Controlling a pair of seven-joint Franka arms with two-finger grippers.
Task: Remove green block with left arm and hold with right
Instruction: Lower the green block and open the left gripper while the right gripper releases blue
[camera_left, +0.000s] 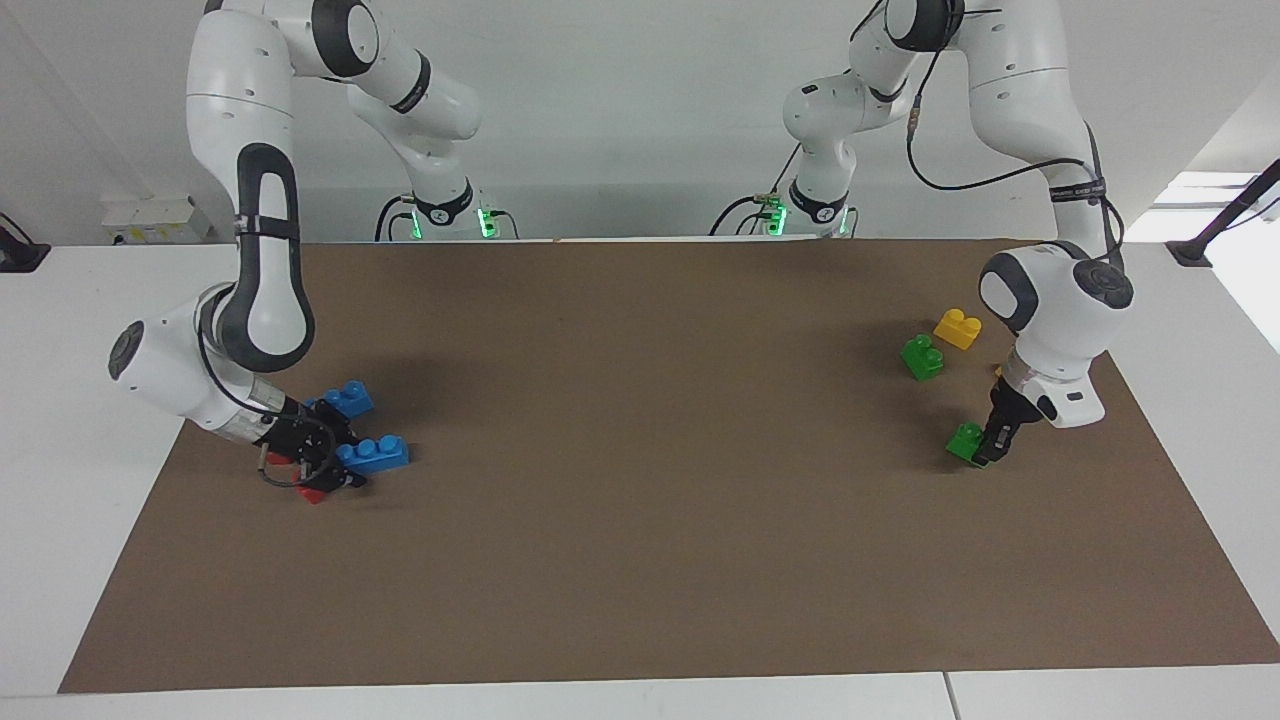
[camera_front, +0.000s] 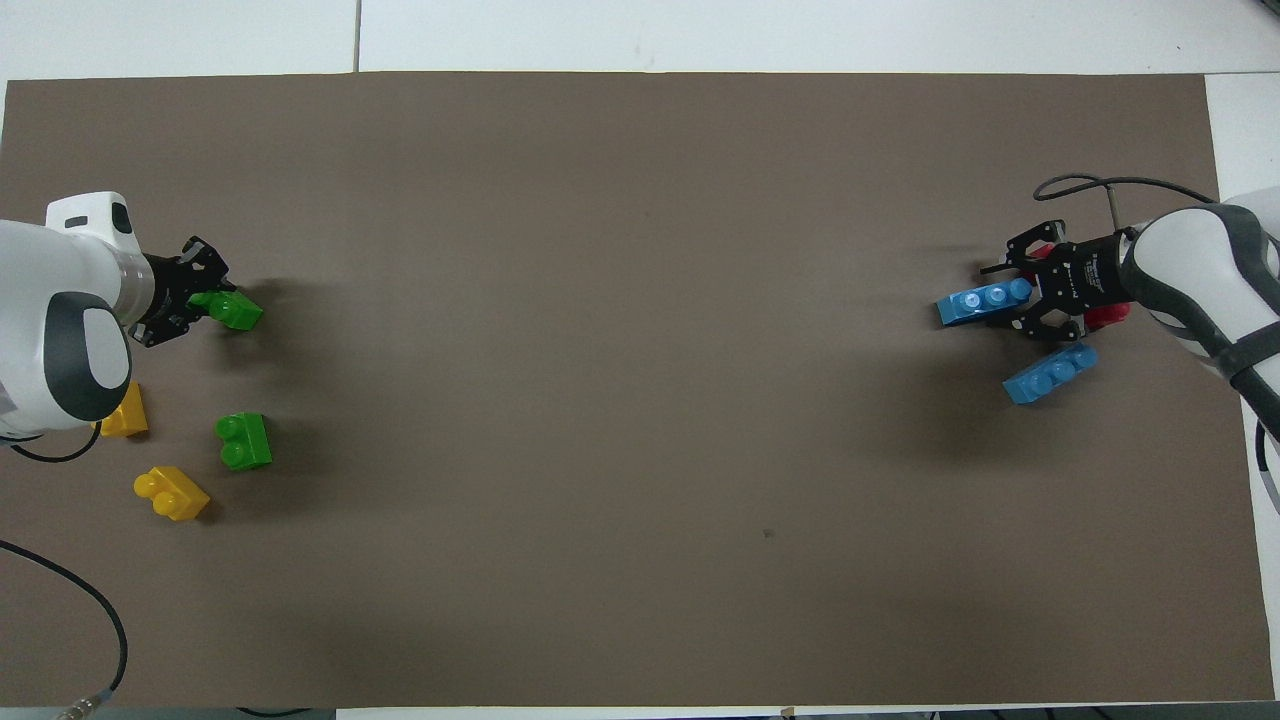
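Note:
My left gripper (camera_left: 987, 450) (camera_front: 205, 303) is down at the mat at the left arm's end of the table. It is shut on a small green block (camera_left: 963, 440) (camera_front: 235, 312) that sticks out from between its fingers. My right gripper (camera_left: 345, 468) (camera_front: 1018, 296) is low at the right arm's end, open by a blue brick (camera_left: 375, 455) (camera_front: 982, 301). A red brick (camera_left: 315, 492) (camera_front: 1106, 316) lies partly hidden under that gripper.
A second green block (camera_left: 922, 357) (camera_front: 243, 441) and a yellow brick (camera_left: 957, 328) (camera_front: 172, 492) lie nearer the robots than the left gripper. Another yellow brick (camera_front: 125, 412) is half hidden by the left arm. A second blue brick (camera_left: 348, 398) (camera_front: 1050, 372) lies beside the right gripper.

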